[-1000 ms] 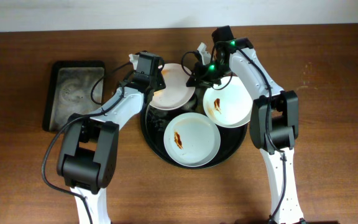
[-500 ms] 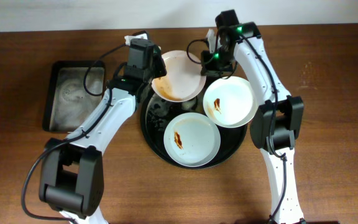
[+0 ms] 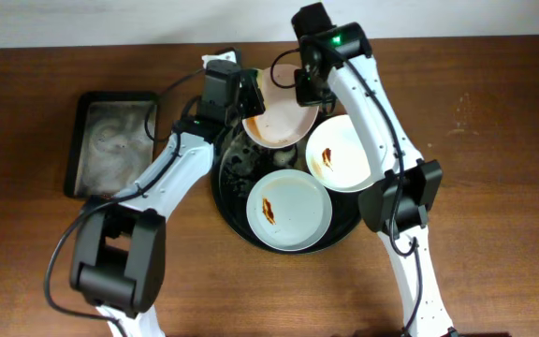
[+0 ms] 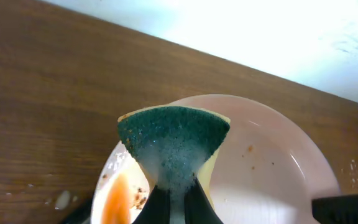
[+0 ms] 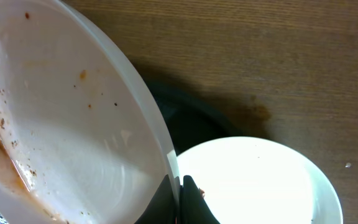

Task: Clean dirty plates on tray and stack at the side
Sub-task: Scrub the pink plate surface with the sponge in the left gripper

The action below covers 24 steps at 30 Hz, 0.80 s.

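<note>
Lifted plate: held up and tipped over the back of the tray, with brown-red sauce along its low edge.
Right gripper: squeezed tight on the rim of the lifted plate.
Left gripper: pinches a green sponge right in front of the lifted plate.
Second plate: flat on the tray, with a sauce smear.
Third plate: flat on the tray, with a sauce smear.
Sponge tray: on the table, off to one side.

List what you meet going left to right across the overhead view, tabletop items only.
Rectangular black sponge tray → lifted dirty plate → front plate → sauce-smeared plate on the round tray, right side. The front plate comes between the other two plates, left to right.
</note>
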Available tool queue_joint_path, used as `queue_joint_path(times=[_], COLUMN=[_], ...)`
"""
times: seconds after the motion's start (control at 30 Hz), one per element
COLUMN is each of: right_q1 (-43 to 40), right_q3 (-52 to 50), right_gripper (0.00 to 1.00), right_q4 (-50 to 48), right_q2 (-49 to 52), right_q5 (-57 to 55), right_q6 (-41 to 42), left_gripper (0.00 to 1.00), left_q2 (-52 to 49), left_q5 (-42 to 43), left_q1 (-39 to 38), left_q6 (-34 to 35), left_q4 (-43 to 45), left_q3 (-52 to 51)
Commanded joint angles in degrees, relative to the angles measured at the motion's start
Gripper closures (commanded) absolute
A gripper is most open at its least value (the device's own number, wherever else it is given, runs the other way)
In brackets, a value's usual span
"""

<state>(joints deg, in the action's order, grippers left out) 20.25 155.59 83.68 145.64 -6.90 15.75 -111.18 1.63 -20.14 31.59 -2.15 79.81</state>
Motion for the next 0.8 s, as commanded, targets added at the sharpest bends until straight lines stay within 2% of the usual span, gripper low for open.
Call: queue_joint_path(times=[0.0,0.23,0.5,0.77], right_q1=[-0.4,-0.4,-0.3,-0.3], right_q3=[1.5,1.5,1.5,1.5], right_gripper=[0.96,0.96,0.96,0.96], right_q4=[0.3,0.4,0.7,1.8], right_q2=[-2.6,-2.6,-2.6,-2.9], right_q5=[-2.0,2.4,6.4,7.6], right_q6=[2.0,3.7,4.5,3.7], left_gripper=[0.99,0.99,0.99,0.99], left_q2=[-2.9,-6.8,-8.0,-10.8], left_q5=[1.2,3.0,3.3,1.4], left_q1=[-0.3,-0.5,-1.7,-0.7], left_q6=[2.8,6.9,11.7,11.9], left_q4=[1.3,6.5,6.4,6.4], left_q3=[0.1,0.1,0.1,0.1])
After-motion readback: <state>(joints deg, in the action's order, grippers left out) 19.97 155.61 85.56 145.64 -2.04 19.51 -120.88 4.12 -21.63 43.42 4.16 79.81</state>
